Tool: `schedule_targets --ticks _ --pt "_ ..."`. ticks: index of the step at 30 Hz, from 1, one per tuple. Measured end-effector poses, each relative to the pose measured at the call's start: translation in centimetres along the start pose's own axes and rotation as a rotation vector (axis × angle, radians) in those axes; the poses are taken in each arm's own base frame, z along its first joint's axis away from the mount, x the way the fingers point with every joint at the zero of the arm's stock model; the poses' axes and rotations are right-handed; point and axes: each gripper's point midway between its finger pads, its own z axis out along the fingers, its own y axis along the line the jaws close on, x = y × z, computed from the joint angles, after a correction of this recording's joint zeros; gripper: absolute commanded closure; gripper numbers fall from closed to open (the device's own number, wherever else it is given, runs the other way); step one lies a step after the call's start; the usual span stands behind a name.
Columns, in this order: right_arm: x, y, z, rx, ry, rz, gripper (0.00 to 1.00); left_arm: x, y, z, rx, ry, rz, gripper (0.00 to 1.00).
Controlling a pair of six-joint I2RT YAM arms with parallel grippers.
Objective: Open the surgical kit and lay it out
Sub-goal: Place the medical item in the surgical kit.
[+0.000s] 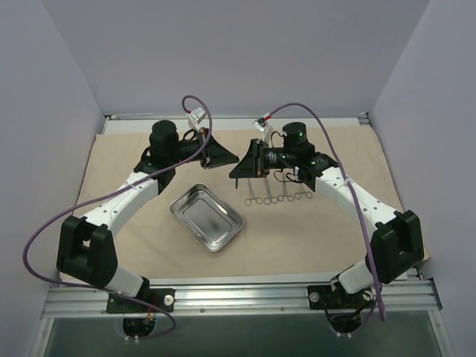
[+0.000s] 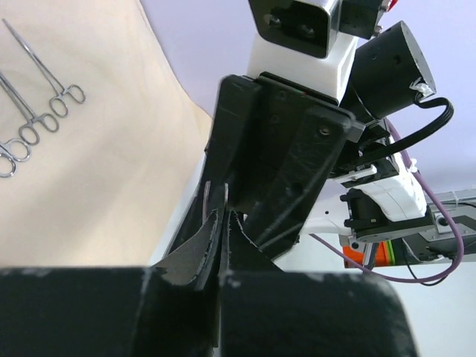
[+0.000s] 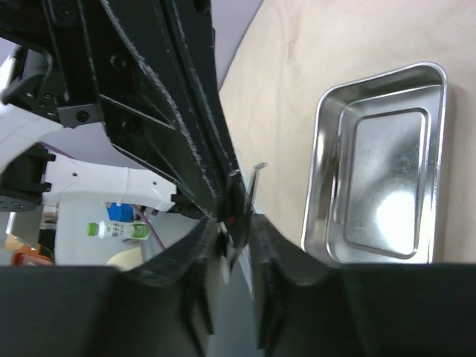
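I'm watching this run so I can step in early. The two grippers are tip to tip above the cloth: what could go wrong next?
1. The left gripper and right gripper meet tip to tip with a thin metal piece between them. A mistimed release could drop it.
2. The laid-out forceps lie close by the right gripper, so a dropped piece or a low sweep may scatter them.

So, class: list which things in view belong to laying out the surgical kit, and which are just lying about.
Belong to the job: beige cloth wrap, steel tray, row of forceps.
Just lying about: green-labelled bottle, in the background of the right wrist view.
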Motion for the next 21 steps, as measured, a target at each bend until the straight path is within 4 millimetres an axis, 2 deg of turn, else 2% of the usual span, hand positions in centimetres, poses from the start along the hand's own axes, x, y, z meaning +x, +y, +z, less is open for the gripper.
schedule_targets --ticks 1,2,3,4,5,8,11,12,14,17,19,21 --pt "0.0 0.1 0.0 -0.008 0.0 0.001 0.96 -0.1 -0.1 0.0 0.006 -0.003 0.003 0.98" --pt "-0.1 0.3 0.0 -0.015 -0.001 -0.001 1.0 -0.2 -0.1 0.1 0.011 -0.003 0.003 0.97" --pt "-0.1 0.3 0.0 -0.016 -0.002 0.01 1.0 -0.3 -0.2 0.1 0.018 -0.003 0.008 0.91" --pt "-0.2 0.4 0.0 -0.018 -0.004 0.013 1.0 -0.4 -0.2 0.1 0.022 -0.008 0.013 0.81" --pt "-0.3 0.3 -0.1 -0.017 -0.007 0.016 1.0 -0.5 -0.1 0.2 0.023 -0.01 0.018 0.64" --pt "-0.1 -0.8 -0.2 0.029 -0.008 0.032 1.0 -0.5 0.1 0.1 0.011 -0.005 0.025 0.55" --pt "-0.1 -3.2 -0.4 0.164 0.01 0.01 1.0 -0.7 1.8 -0.2 -0.088 -0.007 0.025 0.54" --pt "-0.4 -4.6 -0.8 0.241 0.009 0.008 1.0 -1.1 2.8 -0.7 -0.139 -0.017 0.023 0.54" --pt "-1.5 -8.8 -2.5 0.453 -0.011 -0.001 1.0 -2.8 4.8 -2.4 -0.268 -0.071 0.023 0.54" --pt "-1.9 -15.7 -6.6 0.783 -0.003 0.001 1.0 -4.6 7.8 -5.4 -0.473 -0.137 0.054 0.53" --pt "-1.0 -19.5 -9.6 0.964 0.038 0.013 1.0 -4.2 9.1 -6.9 -0.577 -0.137 0.069 0.53" --pt "-0.1 -22.1 -12.5 1.1 0.078 0.026 1.0 -3.3 10.2 -8.0 -0.66 -0.115 0.078 0.54"
